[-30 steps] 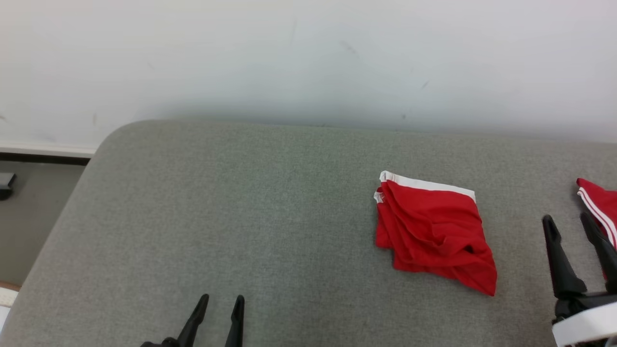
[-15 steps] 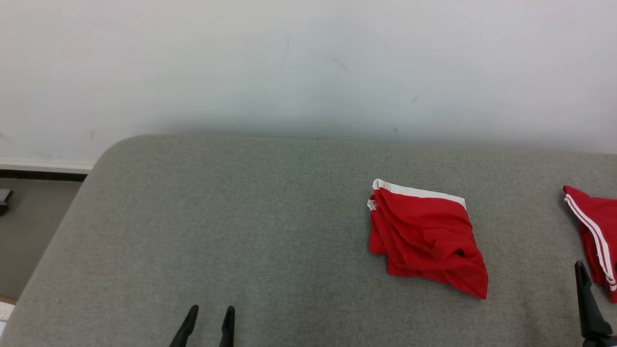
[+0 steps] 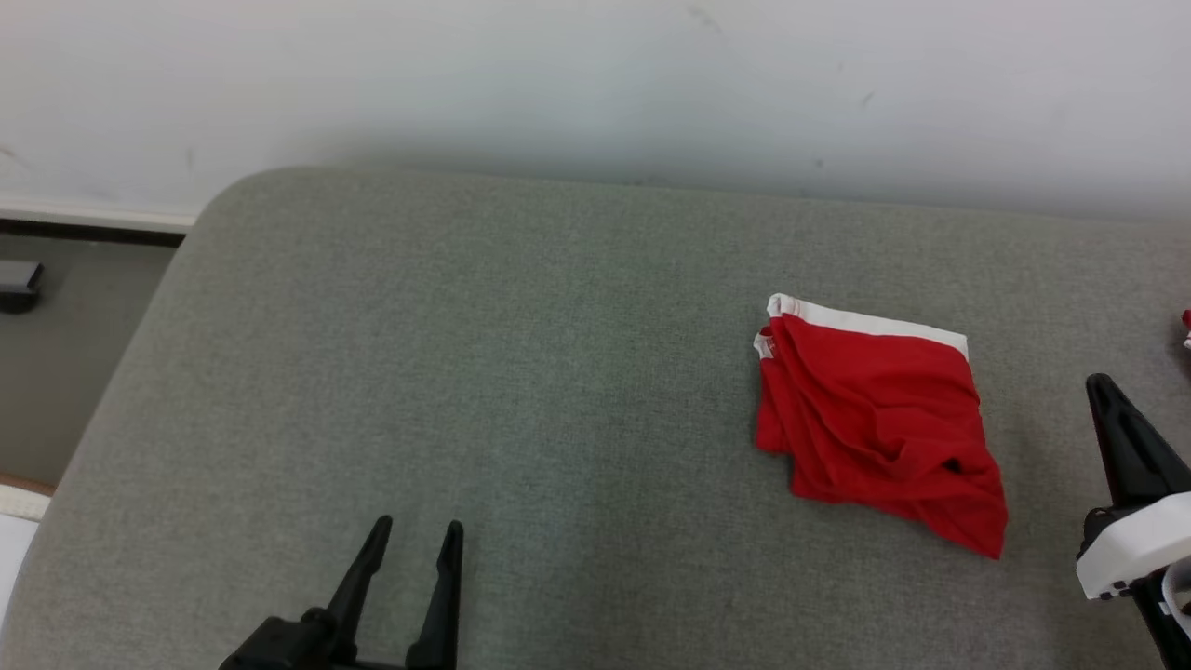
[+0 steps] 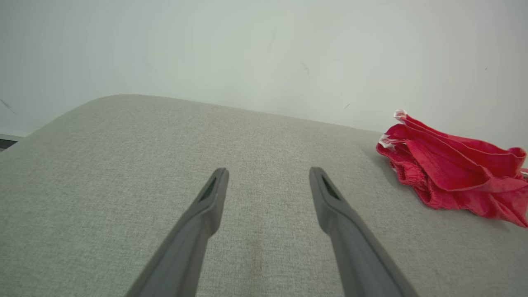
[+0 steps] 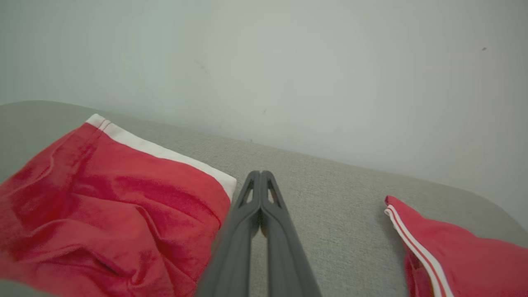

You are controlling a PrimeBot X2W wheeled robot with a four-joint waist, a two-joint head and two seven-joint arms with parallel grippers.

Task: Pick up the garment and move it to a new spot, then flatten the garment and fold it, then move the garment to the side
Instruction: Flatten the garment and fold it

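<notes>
A red garment [image 3: 875, 419] with a white waistband lies folded and rumpled on the grey padded surface [image 3: 512, 372], right of centre. My right gripper [image 3: 1101, 381] stands just to its right, shut with nothing between the fingers. In the right wrist view the garment [image 5: 103, 206] lies left of the shut right gripper [image 5: 260, 173], close beside it. My left gripper [image 3: 418, 526] is open at the lower left, well apart from the garment. In the left wrist view the left gripper [image 4: 269, 171] points over bare fabric, with the garment [image 4: 449, 173] at the right.
A second red garment [image 5: 453, 255] with white stripes lies further right, its tip at the head view's edge [image 3: 1187, 321]. A white wall [image 3: 595, 84] runs behind the surface. The surface's rounded left edge drops to the floor, where a dark object [image 3: 19, 279] sits.
My right gripper's fingers have closed together on nothing. The head camera has shifted, so the whole picture has moved; the folded garment keeps its shape.
</notes>
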